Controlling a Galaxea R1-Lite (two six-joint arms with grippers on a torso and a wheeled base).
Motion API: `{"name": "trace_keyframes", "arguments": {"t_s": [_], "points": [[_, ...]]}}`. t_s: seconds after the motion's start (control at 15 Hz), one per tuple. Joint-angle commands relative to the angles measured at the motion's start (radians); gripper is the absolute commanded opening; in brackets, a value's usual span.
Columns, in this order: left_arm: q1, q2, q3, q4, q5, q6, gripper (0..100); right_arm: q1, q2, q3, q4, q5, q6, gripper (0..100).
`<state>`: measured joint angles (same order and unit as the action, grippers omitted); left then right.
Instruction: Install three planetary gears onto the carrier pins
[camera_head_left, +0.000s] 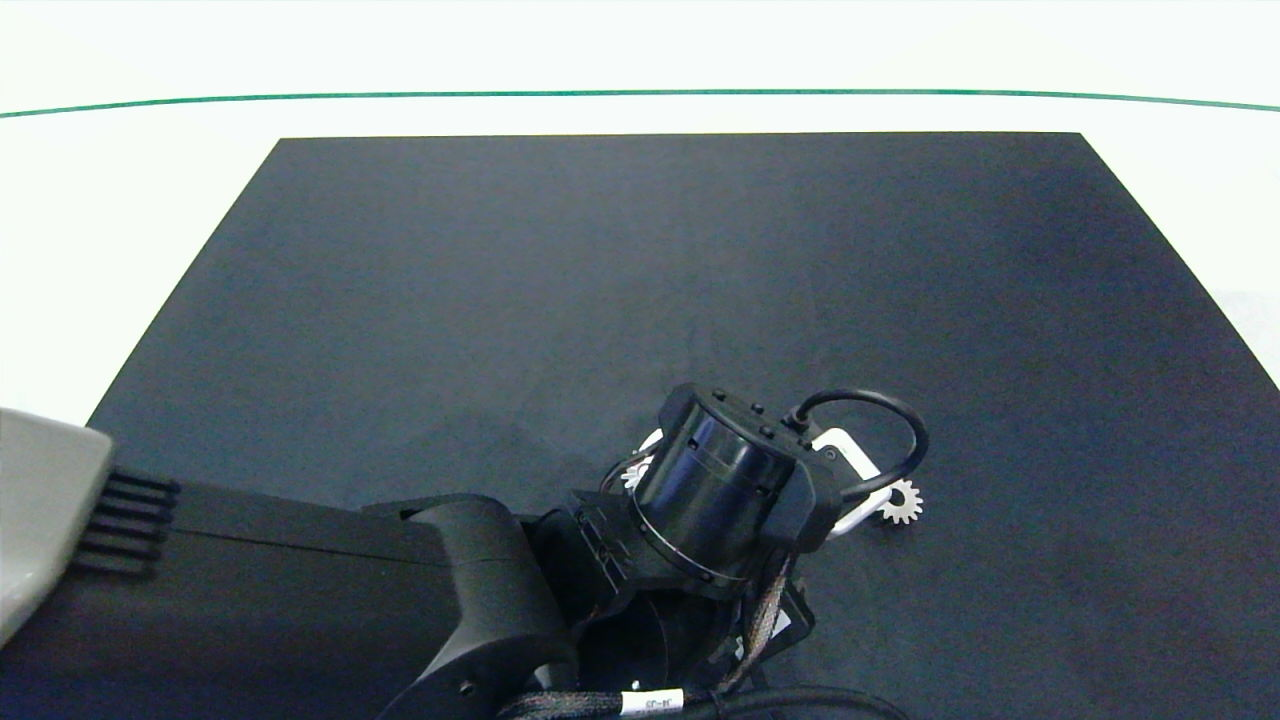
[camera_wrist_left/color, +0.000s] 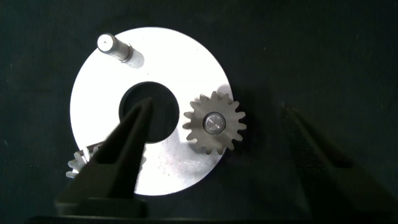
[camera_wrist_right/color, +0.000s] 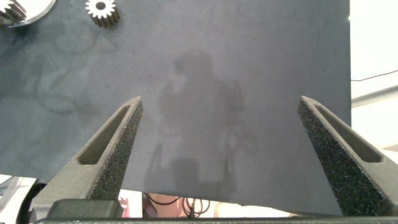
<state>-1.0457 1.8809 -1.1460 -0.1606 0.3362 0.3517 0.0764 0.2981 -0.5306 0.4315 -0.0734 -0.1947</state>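
Two gears on white disc pins: one seated, one half hidden. Third gear loose on mat, right of disc. One pin bare. Left gripper wide apart over disc, right gripper apart too.

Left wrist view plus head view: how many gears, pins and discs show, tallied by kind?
Planetary gears: 3 (one seated, one partly hidden, one loose on the mat)
Carrier pins: 2 visible (one bare, one inside the seated gear)
White disc: 1
Total: 6
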Motion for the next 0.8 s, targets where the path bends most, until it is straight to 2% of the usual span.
{"name": "trace_keyframes", "arguments": {"t_s": [0.07,0.2,0.4,0.47,0.53,0.6,0.67,0.8], "points": [[0.036,-0.112,0.069,0.001,0.004,-0.005,100,-0.001,0.007,0.000,0.003,0.000,-0.002,100],[0.141,-0.258,0.118,0.007,0.004,-0.005,100,-0.007,0.067,-0.008,0.001,-0.003,0.000,100],[0.294,-0.477,0.264,0.036,0.004,-0.008,100,-0.004,0.162,-0.040,-0.002,-0.009,0.000,100],[0.363,-0.594,0.350,0.072,0.003,-0.013,100,0.003,0.242,-0.065,-0.004,0.011,0.001,100],[0.397,-0.661,0.394,0.090,0.001,-0.031,100,0.013,0.311,-0.074,-0.007,0.044,0.000,100],[0.420,-0.724,0.431,0.102,0.000,-0.063,100,0.036,0.381,-0.077,-0.030,0.083,-0.002,100],[0.424,-0.778,0.453,0.116,0.001,-0.096,100,0.066,0.434,-0.072,-0.054,0.103,-0.002,100],[0.424,-0.853,0.456,0.176,0.001,-0.111,100,0.131,0.547,-0.069,-0.089,0.110,-0.002,100]]}}
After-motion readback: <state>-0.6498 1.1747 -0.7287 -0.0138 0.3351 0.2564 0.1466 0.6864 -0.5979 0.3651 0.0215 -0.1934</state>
